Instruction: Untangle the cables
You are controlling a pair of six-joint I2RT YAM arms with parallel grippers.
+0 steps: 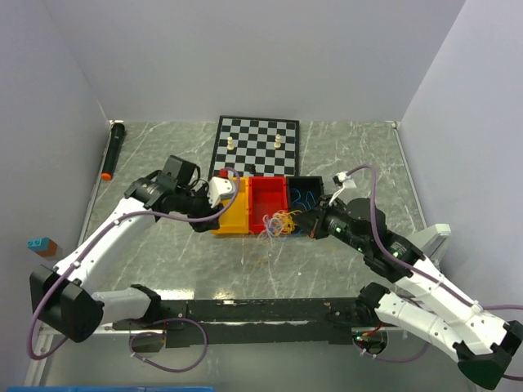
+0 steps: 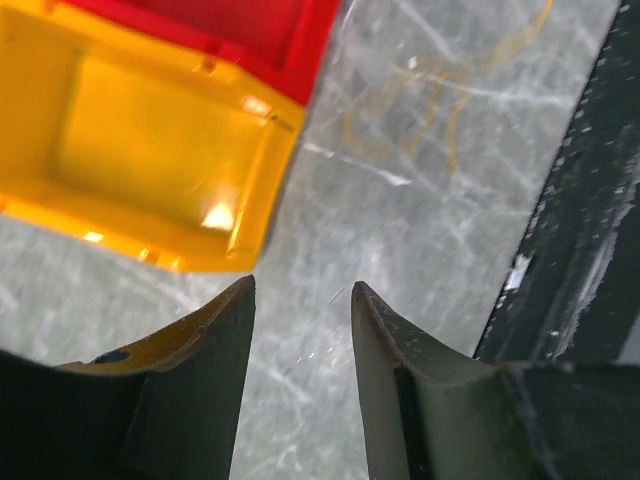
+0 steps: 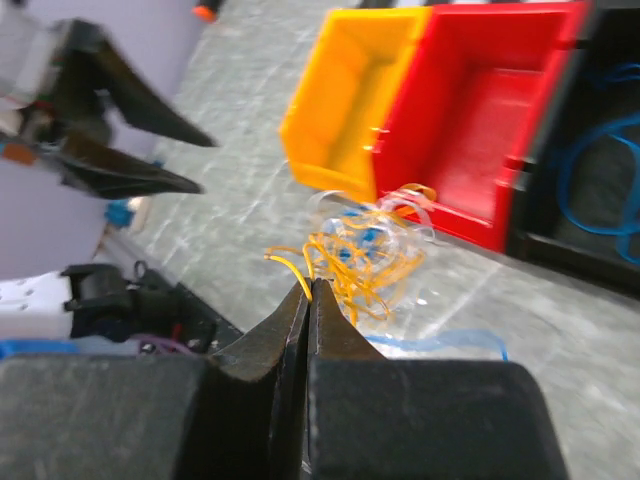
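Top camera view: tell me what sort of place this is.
Likely a robot lab test cell: plain white walls boxing a marbled table, coloured bins, tangled cables and a chessboard.

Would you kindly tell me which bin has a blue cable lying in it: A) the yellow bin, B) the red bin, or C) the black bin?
C: loops of blue cable lie inside the black bin, while the yellow bin and the red bin show bare floors.
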